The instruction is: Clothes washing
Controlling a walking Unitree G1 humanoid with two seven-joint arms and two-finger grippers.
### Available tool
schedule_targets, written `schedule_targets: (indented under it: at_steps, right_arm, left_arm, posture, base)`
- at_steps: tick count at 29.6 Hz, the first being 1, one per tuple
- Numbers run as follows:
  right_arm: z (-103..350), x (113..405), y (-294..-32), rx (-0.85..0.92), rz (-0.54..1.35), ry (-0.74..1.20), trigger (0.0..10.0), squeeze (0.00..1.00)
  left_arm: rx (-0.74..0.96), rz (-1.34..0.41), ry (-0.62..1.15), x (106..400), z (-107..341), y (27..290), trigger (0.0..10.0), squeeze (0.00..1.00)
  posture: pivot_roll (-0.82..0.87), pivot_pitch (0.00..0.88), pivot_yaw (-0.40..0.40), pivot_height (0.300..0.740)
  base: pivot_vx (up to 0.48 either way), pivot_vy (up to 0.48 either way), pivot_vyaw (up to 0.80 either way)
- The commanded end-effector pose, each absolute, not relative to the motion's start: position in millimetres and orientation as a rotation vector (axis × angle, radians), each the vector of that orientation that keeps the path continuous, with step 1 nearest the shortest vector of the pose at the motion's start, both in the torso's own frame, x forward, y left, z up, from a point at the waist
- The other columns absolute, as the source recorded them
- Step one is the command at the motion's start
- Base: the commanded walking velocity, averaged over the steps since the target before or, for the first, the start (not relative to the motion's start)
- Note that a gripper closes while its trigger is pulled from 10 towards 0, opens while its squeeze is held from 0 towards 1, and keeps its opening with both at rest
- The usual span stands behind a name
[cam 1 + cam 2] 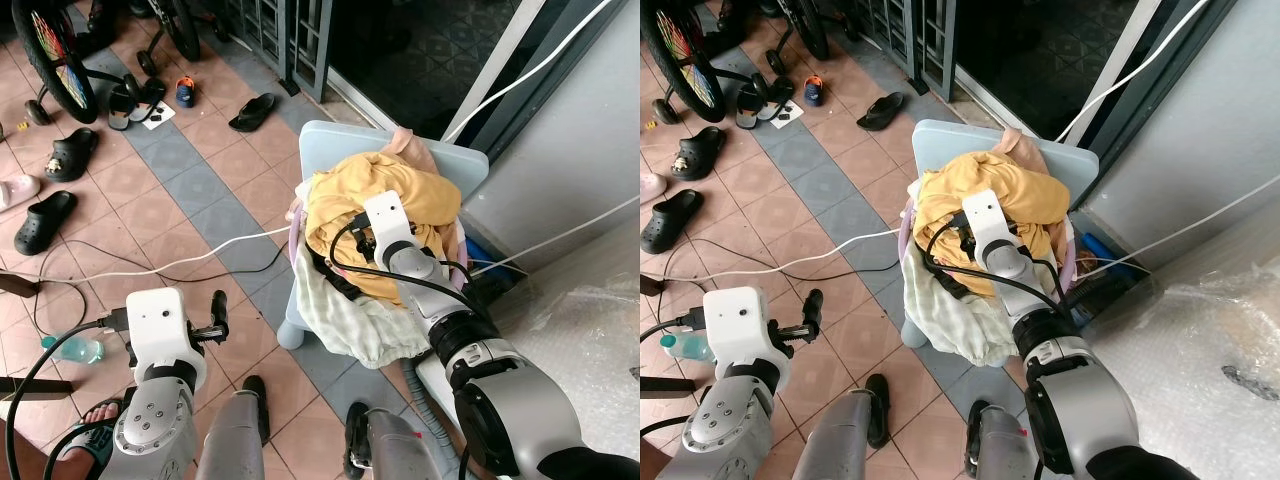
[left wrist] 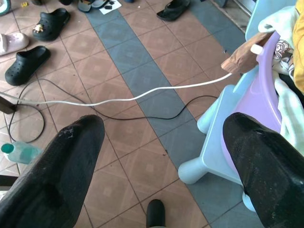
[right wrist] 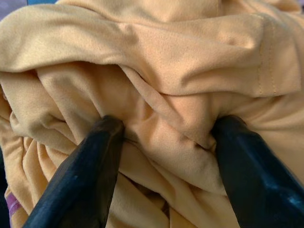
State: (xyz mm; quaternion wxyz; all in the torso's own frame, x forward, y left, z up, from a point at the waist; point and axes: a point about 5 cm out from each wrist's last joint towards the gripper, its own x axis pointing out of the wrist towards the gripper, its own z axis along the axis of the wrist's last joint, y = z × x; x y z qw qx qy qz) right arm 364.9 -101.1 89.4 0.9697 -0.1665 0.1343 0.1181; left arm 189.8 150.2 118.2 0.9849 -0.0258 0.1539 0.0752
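Clothes lay heaped in a purple basket that stood on a pale blue stool, with the tiled floor spreading out on the far side of the left gripper's fingers. Topmost in the heap was a yellow garment, bunched in loose folds, and a whitish cloth hung over the basket's rim below it.

Both fingers of the right gripper were pressed down into the yellow cloth, standing fairly wide apart with a thick ridge of fabric humped between them; they had not closed on it. The left gripper hovered beside the stool, its fingers spread wide and holding nothing, with a white cable and a thinner black one crossing the tiles beyond their tips, black sandals further off, and a small bottle just outside one finger.

The garment looked light, soft and limp, likely to sag and drag its neighbours along when lifted. The ridge gathered between the right fingers seemed the best place to pinch, deep enough to catch several layers, not a single slippery fold.

No brand, label or writing could be read anywhere.
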Motion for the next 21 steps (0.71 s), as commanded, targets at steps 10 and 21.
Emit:
schedule_targets:
  at_steps: [10, 21]
  right_arm:
    - [59, 351, -111, -0.319, 0.248, 0.401, 0.0, 0.00]
    - [66, 355, -112, -0.281, 0.251, 0.372, 0.0, 0.00]
  left_arm:
    - [-0.068, 0.178, 0.315, 196, 116, 144, 10.0, 0.00]
    - [-0.023, 0.221, 0.190, 208, 122, 156, 10.0, 0.00]
  posture:
    - [0.14, 0.290, -0.083, 0.740]
    - [0.12, 0.237, -0.087, 0.740]
  base:
    - [0.000, 0.000, 0.00]
    - [0.000, 0.000, 0.00]
